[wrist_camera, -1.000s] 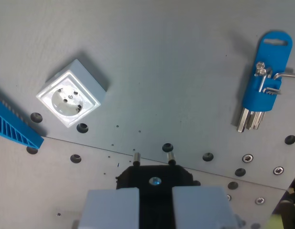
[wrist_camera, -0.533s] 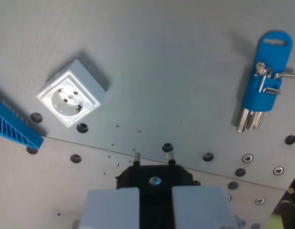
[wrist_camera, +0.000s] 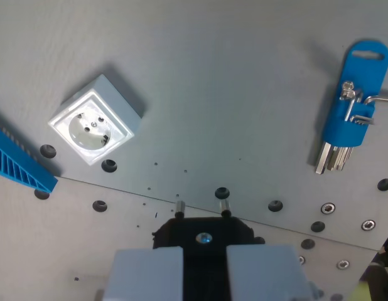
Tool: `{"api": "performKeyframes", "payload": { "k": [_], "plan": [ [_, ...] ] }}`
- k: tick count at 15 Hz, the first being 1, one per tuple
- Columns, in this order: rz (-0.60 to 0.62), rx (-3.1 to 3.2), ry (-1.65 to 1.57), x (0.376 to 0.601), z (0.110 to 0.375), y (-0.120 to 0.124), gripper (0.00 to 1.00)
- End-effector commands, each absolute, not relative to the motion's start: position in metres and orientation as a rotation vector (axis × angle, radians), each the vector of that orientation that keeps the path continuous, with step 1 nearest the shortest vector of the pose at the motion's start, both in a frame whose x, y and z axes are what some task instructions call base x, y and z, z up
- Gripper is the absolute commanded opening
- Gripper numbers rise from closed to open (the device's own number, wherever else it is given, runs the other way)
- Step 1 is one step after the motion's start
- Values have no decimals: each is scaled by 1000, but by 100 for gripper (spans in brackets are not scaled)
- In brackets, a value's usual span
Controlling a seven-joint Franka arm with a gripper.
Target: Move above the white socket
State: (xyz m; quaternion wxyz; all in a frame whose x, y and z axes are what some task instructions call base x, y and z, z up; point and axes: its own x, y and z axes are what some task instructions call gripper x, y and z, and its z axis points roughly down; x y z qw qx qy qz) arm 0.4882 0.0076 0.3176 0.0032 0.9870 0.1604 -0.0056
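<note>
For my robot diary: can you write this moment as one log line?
goal: above socket | gripper: holding a plug, off to the right of socket | not above yet

**Count of things on the plate**

One white socket [wrist_camera: 93,128]. One blue holder [wrist_camera: 353,94] carrying a set of metal hex keys [wrist_camera: 332,157]; the keys are packed too tightly together to count. One blue ribbed wedge [wrist_camera: 18,166], partly cut off at the wrist view's left edge. One gripper [wrist_camera: 204,276] with two grey fingers [wrist_camera: 147,273]. One grey metal plate [wrist_camera: 231,75] with many small holes.
</note>
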Motion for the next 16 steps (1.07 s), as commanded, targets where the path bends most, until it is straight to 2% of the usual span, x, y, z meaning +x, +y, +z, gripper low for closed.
{"api": "performKeyframes", "payload": {
  "k": [1,16],
  "plan": [
    [58,3071,612,484,309,9,0],
    [116,2993,917,460,250,30,0]
  ]
}}
